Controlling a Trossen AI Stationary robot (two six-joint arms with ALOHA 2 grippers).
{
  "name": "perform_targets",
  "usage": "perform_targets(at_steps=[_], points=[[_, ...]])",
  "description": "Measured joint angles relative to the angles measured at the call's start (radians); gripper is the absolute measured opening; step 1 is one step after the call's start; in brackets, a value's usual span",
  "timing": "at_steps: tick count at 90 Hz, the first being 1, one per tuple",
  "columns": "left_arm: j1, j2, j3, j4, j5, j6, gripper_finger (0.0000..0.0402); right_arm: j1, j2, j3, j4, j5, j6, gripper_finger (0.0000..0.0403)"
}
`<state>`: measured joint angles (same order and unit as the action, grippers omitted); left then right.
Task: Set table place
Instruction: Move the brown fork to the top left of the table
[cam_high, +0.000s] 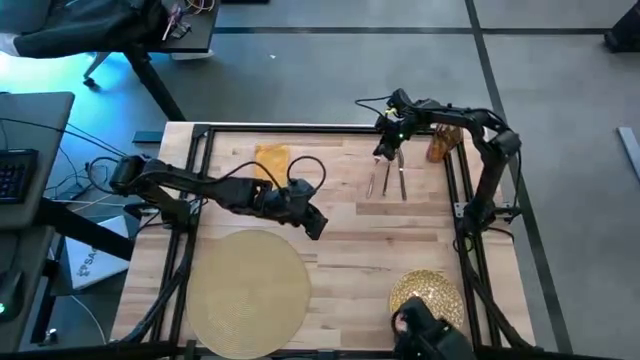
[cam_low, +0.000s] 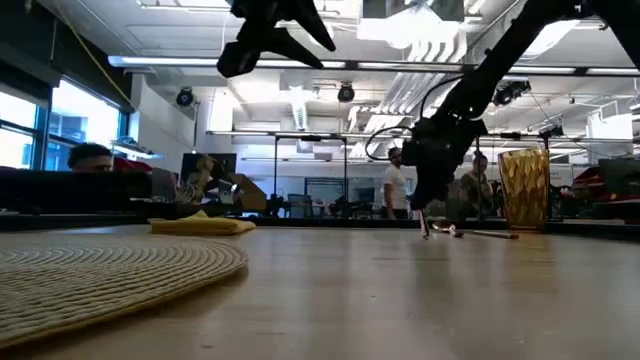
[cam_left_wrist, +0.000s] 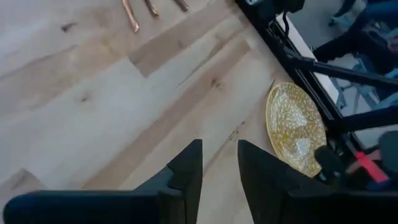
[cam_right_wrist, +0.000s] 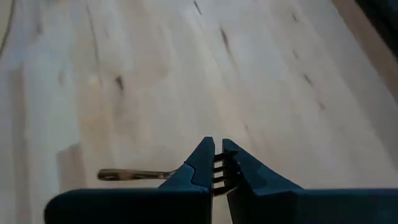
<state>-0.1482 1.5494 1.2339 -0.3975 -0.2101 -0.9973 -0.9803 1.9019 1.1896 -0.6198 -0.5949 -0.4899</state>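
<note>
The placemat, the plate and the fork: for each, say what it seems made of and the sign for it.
Placemat: apparently woven straw or fibre, shown by its concentric ribbed coils.
Plate: gold and textured; glossy highlights suggest glazed ceramic or metal, uncertain.
Fork, gripped by the right gripper: likely copper-toned metal, thin and shiny.

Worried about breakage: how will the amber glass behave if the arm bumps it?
The glass stands tall and upright at the table edge, so it would likely tip. Being faceted glass, it is probably fragile and somewhat slippery to grip.
</note>
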Motion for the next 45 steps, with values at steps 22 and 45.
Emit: perform_targets(at_steps=[22,45], points=[[-0.012,0.0,0.0,-0.001,-0.01,-0.072,0.0085,-0.023,0.006,0.0,0.045,0.139,-0.067,0.0042],[-0.03,0.0,0.0,-0.002,-0.008,-0.126,0.0085,-0.028,0.007,-0.001,0.104,0.296,-0.084,0.0153]])
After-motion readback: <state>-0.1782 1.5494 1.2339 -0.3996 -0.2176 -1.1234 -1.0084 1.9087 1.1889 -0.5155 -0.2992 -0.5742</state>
